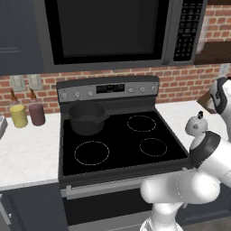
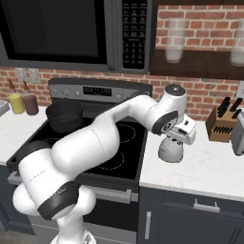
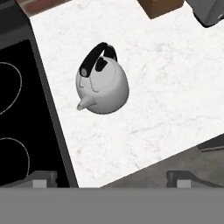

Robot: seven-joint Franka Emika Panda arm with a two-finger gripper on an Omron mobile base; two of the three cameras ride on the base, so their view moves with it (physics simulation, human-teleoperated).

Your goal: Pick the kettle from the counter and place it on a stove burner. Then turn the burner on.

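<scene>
Fingers (image 3: 111, 178) are spread wide and empty above the kettle (image 3: 102, 85), which sits upright on the white surface (image 3: 175, 78) just beside the cooktop (image 3: 17, 109), spout towards the glass. I'd judge the step in hand is the descent to grasp, so I want to centre over the dark arched handle (image 3: 97, 59), turn the wrist so the fingers straddle it, then close. The near small burner (image 1: 153, 147) lies bare and would suit the placing.

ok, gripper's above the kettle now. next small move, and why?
Probably shift over the handle. The gripper is open and hovers above the kettle, which stands upright and untouched on the counter beside the cooktop. Centre it over the handle first.
</scene>
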